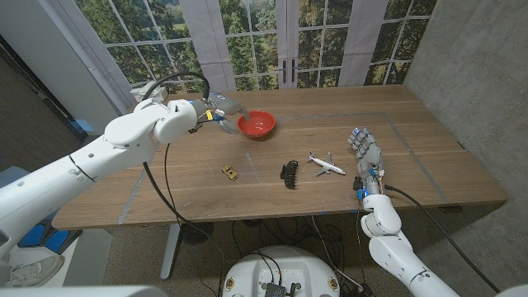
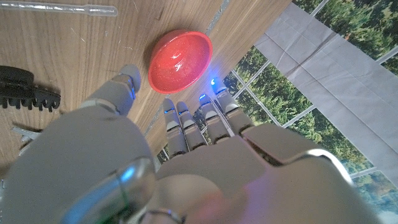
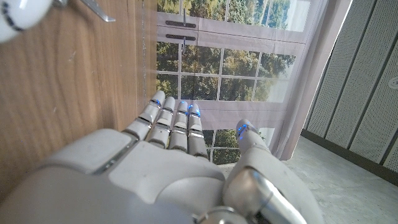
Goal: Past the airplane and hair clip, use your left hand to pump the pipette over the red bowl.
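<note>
The red bowl [image 1: 256, 124] stands on the far middle of the wooden table [image 1: 429, 177]. My left hand [image 1: 218, 111] hovers just left of the bowl, fingers spread and nothing in it. In the left wrist view its fingers [image 2: 186, 127] reach toward the red bowl [image 2: 179, 59], and a clear pipette [image 2: 59, 8] lies on the wood beyond, untouched. The black hair clip [image 1: 288, 172] and white toy airplane [image 1: 327, 163] lie nearer the front. My right hand [image 1: 364, 149] stands at the table's right with straight fingers, holding nothing.
A small yellow toy car [image 1: 230, 172] lies left of the hair clip. The hair clip [image 2: 26, 91] shows beside my left hand in the left wrist view. Windows and grey curtains run behind the table's far edge; a grey wall stands at the right.
</note>
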`<state>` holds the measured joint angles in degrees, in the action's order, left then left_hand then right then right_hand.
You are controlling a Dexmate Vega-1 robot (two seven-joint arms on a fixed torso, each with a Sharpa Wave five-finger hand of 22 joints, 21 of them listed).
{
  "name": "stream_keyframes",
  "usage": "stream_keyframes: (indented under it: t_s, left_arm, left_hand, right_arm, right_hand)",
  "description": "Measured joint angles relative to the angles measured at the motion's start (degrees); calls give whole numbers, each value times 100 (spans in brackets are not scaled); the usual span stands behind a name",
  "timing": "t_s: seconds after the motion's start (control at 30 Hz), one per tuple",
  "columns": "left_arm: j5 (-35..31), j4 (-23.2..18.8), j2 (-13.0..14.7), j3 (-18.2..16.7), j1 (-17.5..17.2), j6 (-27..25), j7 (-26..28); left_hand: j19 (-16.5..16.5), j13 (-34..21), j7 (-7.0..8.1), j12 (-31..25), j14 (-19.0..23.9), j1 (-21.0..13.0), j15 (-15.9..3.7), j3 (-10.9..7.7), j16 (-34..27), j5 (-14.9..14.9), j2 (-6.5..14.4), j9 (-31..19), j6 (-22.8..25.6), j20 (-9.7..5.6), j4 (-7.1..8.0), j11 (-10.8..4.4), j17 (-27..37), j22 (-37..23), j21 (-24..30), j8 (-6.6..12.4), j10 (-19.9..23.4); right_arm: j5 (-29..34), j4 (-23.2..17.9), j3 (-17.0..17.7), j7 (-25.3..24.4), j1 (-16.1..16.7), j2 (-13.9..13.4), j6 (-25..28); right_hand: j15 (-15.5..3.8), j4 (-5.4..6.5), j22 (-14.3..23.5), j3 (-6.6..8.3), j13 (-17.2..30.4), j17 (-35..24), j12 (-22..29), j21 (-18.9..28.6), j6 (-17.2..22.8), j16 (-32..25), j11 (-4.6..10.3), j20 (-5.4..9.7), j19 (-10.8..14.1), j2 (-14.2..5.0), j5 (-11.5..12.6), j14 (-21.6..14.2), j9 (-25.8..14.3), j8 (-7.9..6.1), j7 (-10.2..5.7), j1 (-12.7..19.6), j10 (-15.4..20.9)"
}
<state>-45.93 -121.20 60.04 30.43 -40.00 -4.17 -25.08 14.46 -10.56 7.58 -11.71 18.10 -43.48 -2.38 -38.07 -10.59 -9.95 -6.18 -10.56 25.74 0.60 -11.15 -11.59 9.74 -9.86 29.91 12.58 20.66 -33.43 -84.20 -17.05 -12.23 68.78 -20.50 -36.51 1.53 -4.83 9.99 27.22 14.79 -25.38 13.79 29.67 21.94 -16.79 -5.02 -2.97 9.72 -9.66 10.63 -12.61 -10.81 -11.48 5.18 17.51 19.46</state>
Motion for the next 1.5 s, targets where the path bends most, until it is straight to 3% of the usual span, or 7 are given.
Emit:
stream_keyframes:
  t_s: [0.27, 0.47, 0.93, 1.5]
  left_arm:
    - [-234, 111, -84, 67, 91, 165, -133]
    - [-321, 209, -140, 94, 115, 273, -182]
    - [-347, 429, -215, 134, 117, 588, 21]
    - [-368, 811, -354, 285, 107, 933, 319]
  left_hand:
    - [-385, 0, 270, 28, -224, -396, 2, 265, 21, 0, -221, -23, 150, 53, 60, -60, 0, 0, -322, 80, 60]
    - [-598, -26, 448, 28, -493, -610, 6, 464, 21, 0, -215, -53, 341, 119, 86, -100, -1, 0, -553, 217, 212]
    - [-552, -26, 469, 0, -511, -803, 23, 615, -2, 0, -141, -73, 648, 79, 94, -99, -1, -1, -663, 333, 553]
    - [-399, -25, 460, 0, -489, -1016, 2, 661, -28, 0, -51, -62, 795, 72, 93, -129, -1, -1, -705, 399, 727]
  right_arm:
    - [50, -1, -5, -55, -16, 13, 33]
    - [108, -17, -26, -106, -26, 28, 53]
    - [242, -57, -61, -210, -41, 44, 82]
    - [286, -76, -72, -240, -72, 44, 95]
  right_hand:
    - [31, -32, 0, -17, 27, -5, 0, 0, 18, 0, 0, -31, 31, 0, 0, -31, 0, 0, -18, 0, 0]
    - [31, -31, 0, -17, 27, -27, 8, -22, 38, 0, 0, -31, 31, 0, 0, -30, 1, 0, 2, 0, -1]
    - [31, -31, 29, -17, 26, -26, 21, -22, 58, -45, 22, -31, 30, 0, 0, -30, 1, 0, 23, 0, 20]
    - [63, -31, 28, -17, 54, -52, 20, -44, 79, -45, -20, -53, 52, 0, 0, -61, 2, 0, 45, 0, 61]
